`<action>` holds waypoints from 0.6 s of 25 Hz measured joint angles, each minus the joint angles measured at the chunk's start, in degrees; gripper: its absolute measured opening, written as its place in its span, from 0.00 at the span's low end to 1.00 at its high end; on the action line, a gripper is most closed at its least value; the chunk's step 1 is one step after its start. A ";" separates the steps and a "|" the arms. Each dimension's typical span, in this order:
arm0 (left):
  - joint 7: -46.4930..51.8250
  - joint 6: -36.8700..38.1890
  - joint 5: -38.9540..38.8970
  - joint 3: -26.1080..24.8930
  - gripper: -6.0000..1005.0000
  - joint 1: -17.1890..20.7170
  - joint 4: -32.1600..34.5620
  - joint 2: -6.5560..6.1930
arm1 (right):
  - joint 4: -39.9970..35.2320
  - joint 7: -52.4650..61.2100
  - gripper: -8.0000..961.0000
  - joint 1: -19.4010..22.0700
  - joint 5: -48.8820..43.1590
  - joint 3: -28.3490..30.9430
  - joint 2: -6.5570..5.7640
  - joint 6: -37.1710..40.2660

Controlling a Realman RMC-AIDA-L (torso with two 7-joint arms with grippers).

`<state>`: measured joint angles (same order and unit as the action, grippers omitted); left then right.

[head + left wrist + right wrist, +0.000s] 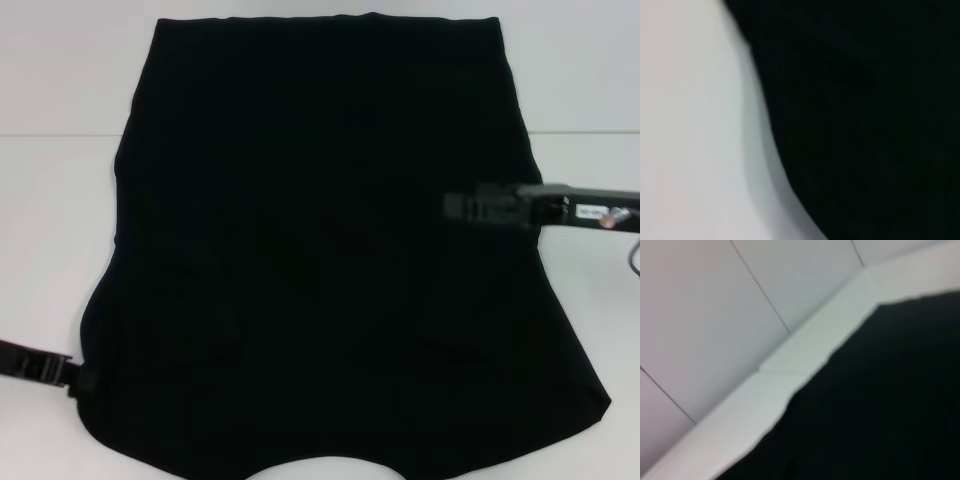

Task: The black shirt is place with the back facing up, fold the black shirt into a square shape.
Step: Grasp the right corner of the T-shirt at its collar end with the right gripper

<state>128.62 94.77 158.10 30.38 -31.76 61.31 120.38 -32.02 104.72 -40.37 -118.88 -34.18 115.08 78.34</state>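
The black shirt (320, 260) lies flat on the white table (60, 220) and fills most of the head view. Its curved neckline is at the near edge and its straight hem at the far edge. Both sleeves appear folded in. My left gripper (88, 380) is at the shirt's near left corner, touching its edge. My right gripper (452, 205) is over the shirt's right side, about halfway up, with its arm reaching in from the right. The left wrist view shows black fabric (865, 125) beside bare table. The right wrist view shows the shirt (880, 405) near the table edge.
A seam (50, 136) crosses the table at the far side. A cable (632, 255) hangs by the right arm. The right wrist view shows the table's edge (805, 355) with a pale panelled surface (715, 315) beyond it. Bare table shows left and right of the shirt.
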 joint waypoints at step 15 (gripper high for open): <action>-4.11 2.18 -8.57 -4.70 0.06 0.15 -4.12 -0.76 | -1.21 21.53 0.92 8.15 -11.97 0.21 -10.38 12.38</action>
<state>124.51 96.95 149.52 25.69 -31.61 57.19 119.62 -33.22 126.25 -32.22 -130.85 -33.97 104.71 90.72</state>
